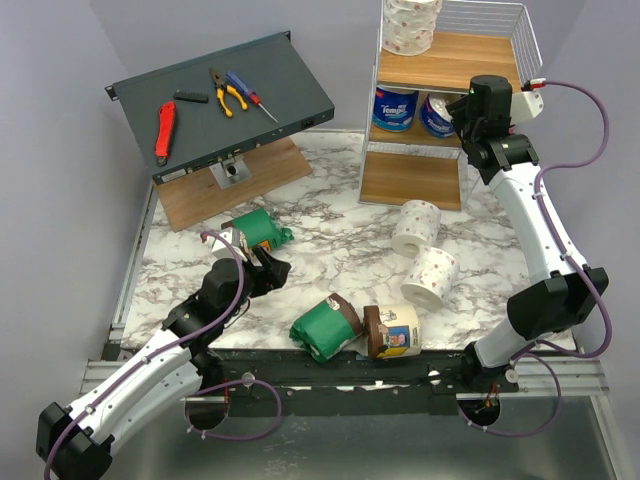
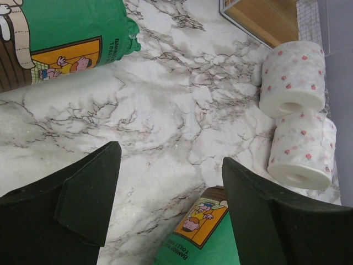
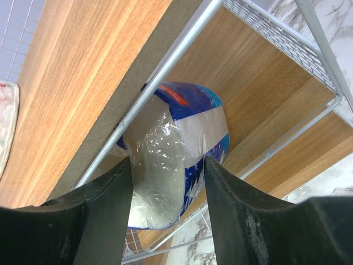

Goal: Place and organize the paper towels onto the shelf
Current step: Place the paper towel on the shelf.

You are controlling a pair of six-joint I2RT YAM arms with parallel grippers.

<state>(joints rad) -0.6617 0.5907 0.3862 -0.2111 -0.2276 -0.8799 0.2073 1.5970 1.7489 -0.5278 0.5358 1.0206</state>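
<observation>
Your right pincer [image 3: 166,159] straddles a blue-and-white wrapped roll [image 3: 176,132] on the middle tier of the shelf [image 1: 412,178]. Its fingers sit close on both sides, and you cannot tell whether it grips or merely flanks the roll, so if you back out crooked a finger may drag the slick wrap and tip the roll off the board, or snag the wire. Your left pincer [image 2: 170,160] hangs open and empty over the counter [image 1: 330,235] near a green roll [image 2: 66,33], which a careless nudge would send rolling. Count eight rolls: three shelved (two blue-and-white, one speckled roll [image 1: 410,25] on top) and five on the counter (two speckled, two green, one cream-and-brown roll [image 1: 397,332]).
</observation>
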